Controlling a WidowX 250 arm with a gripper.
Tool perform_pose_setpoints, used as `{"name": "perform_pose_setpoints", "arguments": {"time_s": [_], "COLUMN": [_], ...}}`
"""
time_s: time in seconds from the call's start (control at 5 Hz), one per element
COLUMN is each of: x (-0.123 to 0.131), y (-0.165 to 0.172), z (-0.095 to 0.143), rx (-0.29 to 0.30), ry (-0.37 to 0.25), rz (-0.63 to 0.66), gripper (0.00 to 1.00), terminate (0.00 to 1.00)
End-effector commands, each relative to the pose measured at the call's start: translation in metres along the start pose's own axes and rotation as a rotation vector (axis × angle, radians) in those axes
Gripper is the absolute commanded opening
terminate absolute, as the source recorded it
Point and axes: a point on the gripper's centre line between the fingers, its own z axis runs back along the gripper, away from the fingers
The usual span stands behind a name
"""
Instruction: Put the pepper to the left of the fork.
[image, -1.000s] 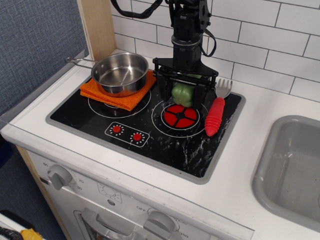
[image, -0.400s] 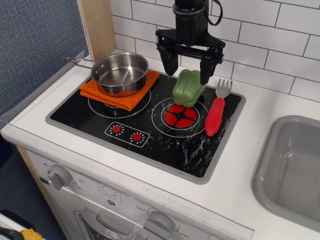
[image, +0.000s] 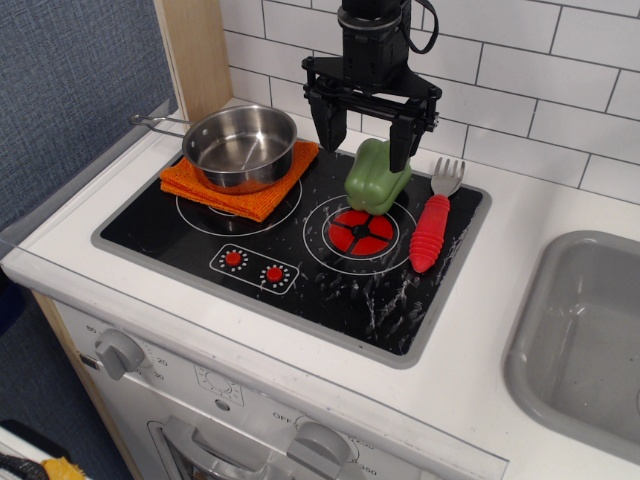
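On the black stovetop (image: 180, 235), the pepper (image: 375, 178) stood at the back edge of the red burner (image: 361, 231), just left of the fork (image: 433, 218), while the gripper (image: 361, 133) hung above with jaws apart, holding nothing.

- The gripper (image: 362, 128) hangs above the stove's back edge, jaws spread, tiled wall (image: 520, 80) close behind; no room rearward.
- The pepper (image: 375, 178) stands just below its fingers; the fork (image: 432, 222) lies just right of it, a narrow gap between.
- The pot (image: 240, 147) on an orange cloth (image: 236, 186) blocks the left burner.
- The front glass beside the red knobs (image: 253, 266) lies open.
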Motion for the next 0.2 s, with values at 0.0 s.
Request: {"name": "perform_pose_setpoints", "arguments": {"time_s": [0.0], "x": [0.0028], "y": [0.0059], "z": [0.0262], "rx": [0.004], "ry": [-0.066], "rz": [-0.003], "gripper": [1.0], "terminate": [1.0]}}
